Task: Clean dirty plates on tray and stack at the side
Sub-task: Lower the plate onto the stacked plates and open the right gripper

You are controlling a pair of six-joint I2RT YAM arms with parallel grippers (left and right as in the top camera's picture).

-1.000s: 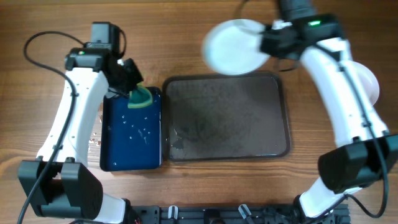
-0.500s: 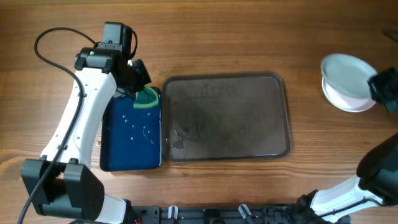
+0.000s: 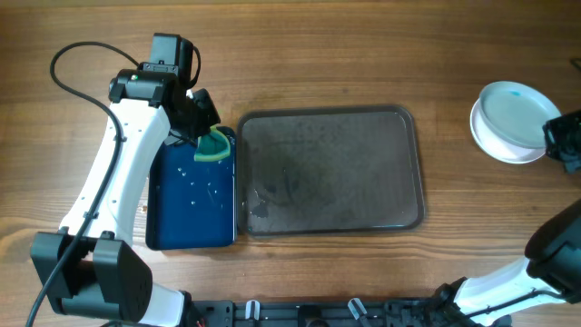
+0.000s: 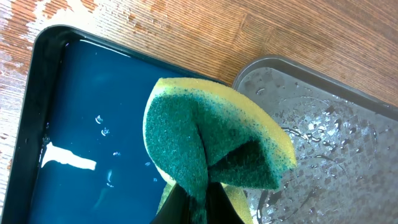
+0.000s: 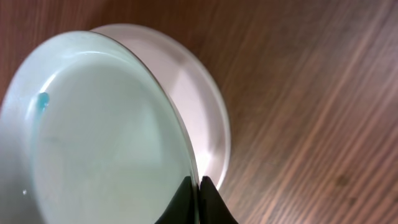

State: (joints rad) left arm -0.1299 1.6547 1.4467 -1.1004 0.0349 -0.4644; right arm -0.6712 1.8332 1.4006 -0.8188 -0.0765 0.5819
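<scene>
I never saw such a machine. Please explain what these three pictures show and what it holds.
These are two robot arms at a wooden table, each ending in a two-finger gripper. One picture looks down from above; the other two come from cameras on the wrists. The left gripper pinches a green and yellow sponge over a small wet blue tray. Beside it lies a large grey tray, wet, with no plates. The right gripper pinches the rim of a white plate above another plate, at the table's right side.
</scene>
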